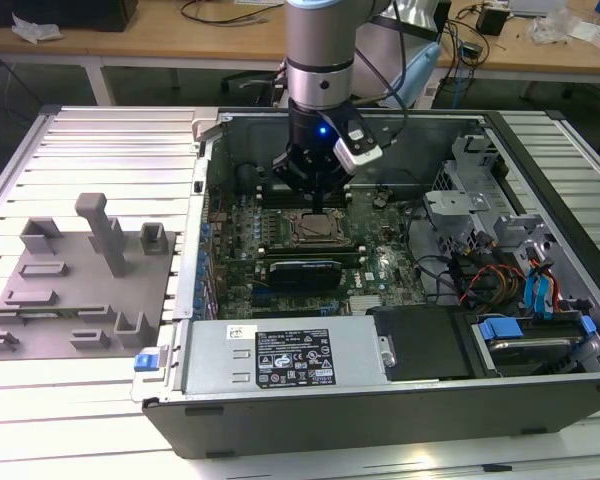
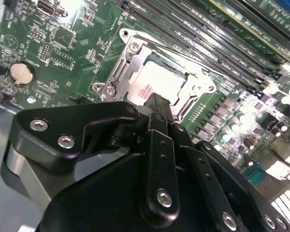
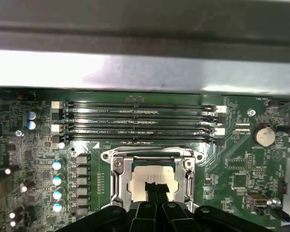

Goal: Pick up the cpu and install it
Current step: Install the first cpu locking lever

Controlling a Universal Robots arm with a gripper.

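The gripper's (image 2: 157, 104) fingertips are sitting pressed close together above the cpu (image 2: 157, 82), holding nothing, as it is lying inside the socket frame (image 3: 152, 166). Handling the cpu well is meaning keeping the chip flat and square to the frame, with no tilt. Just beyond the frame, 4 memory slots (image 3: 135, 121) are running alongside. A coin battery (image 3: 263, 135) is sitting well off to one side, and the case wall (image 1: 205, 200) is standing beyond the memory slots.
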